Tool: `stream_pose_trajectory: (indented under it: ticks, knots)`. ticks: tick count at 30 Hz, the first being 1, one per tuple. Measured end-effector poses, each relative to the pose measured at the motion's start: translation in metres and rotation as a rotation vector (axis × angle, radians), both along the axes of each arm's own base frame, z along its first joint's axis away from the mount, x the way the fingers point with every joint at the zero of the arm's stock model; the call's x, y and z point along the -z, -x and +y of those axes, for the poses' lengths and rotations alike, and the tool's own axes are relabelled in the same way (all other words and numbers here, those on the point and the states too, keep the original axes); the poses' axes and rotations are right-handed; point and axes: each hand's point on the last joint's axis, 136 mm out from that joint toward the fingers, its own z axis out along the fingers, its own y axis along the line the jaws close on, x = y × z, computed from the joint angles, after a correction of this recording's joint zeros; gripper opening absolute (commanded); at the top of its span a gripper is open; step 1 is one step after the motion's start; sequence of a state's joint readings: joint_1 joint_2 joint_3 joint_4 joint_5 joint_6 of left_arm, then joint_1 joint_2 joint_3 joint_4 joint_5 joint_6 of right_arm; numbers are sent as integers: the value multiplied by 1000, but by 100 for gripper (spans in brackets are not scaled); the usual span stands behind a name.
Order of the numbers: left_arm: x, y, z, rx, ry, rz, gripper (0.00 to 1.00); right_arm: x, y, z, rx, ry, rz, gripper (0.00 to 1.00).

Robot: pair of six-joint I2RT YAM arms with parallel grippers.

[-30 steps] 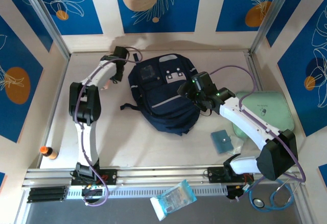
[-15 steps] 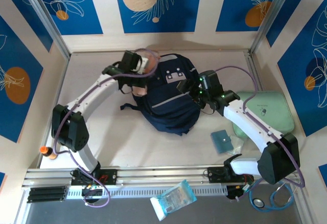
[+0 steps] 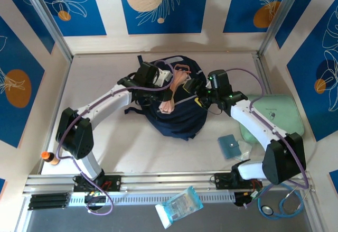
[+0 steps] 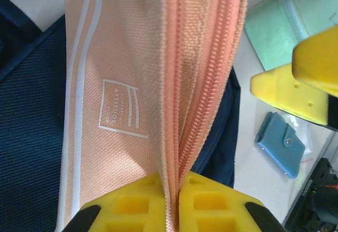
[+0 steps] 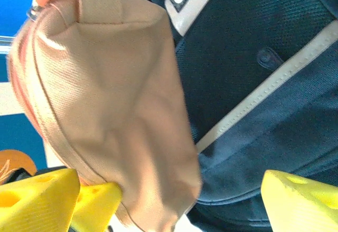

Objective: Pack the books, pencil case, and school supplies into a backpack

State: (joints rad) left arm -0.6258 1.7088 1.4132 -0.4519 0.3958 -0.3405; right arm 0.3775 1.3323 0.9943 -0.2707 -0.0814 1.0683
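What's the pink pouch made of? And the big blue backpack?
Pouch: looks like woven cloth, matte; tiny criss-cross threads show. Its zipper teeth look like plastic, though that is unsure. Backpack: dark cloth, probably synthetic, matte, with a dotted mesh-like surface.

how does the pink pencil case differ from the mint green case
Colour: the pencil case is peachy pink, the mint-green case pale green. Size: the pencil case is much smaller than the mint-green case. Pose: the pencil case hangs over the backpack, pinched at its zip by the left gripper; the mint-green case lies flat on the table, partly under the right arm. Both are pastel cases.
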Motion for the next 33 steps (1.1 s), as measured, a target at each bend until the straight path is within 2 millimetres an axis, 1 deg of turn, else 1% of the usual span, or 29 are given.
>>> stream_pose_trajectory:
  ticks: [3, 7, 9, 11, 15, 19, 20, 22, 24, 26, 29, 33]
  knots:
    - [0, 4, -4, 12, 10, 10, 14, -8, -3, 4, -11, -30, -26, 88]
    - [1, 8, -10, 23, 23, 24, 18, -10, -5, 9, -30, -47, -38, 80]
    - [2, 9, -13, 34, 34, 27, 19, -5, -7, 10, -37, -47, -30, 76]
    - [4, 10, -17, 47, 47, 33, 21, 3, -10, 10, -40, -39, -11, 74]
    - [12, 11, -21, 63, 58, 47, 24, 16, -14, 8, -41, -18, 12, 74]
    - [22, 13, -22, 73, 51, 67, 28, 13, -19, 5, -40, -26, -13, 78]
    - [24, 14, -22, 76, 50, 72, 29, 13, -19, 5, -44, -31, -13, 81]
    - [28, 15, -24, 83, 52, 80, 29, 15, -17, 6, -49, -41, -4, 82]
    - [31, 17, -24, 89, 55, 87, 29, 20, -16, 8, -57, -49, 17, 82]
    - [33, 17, -25, 93, 59, 88, 29, 30, -16, 9, -57, -55, 53, 81]
    - [34, 18, -25, 95, 60, 88, 29, 45, -15, 12, -52, -62, 112, 78]
    - [34, 17, -26, 96, 64, 82, 29, 60, -13, 19, -52, -62, 165, 74]
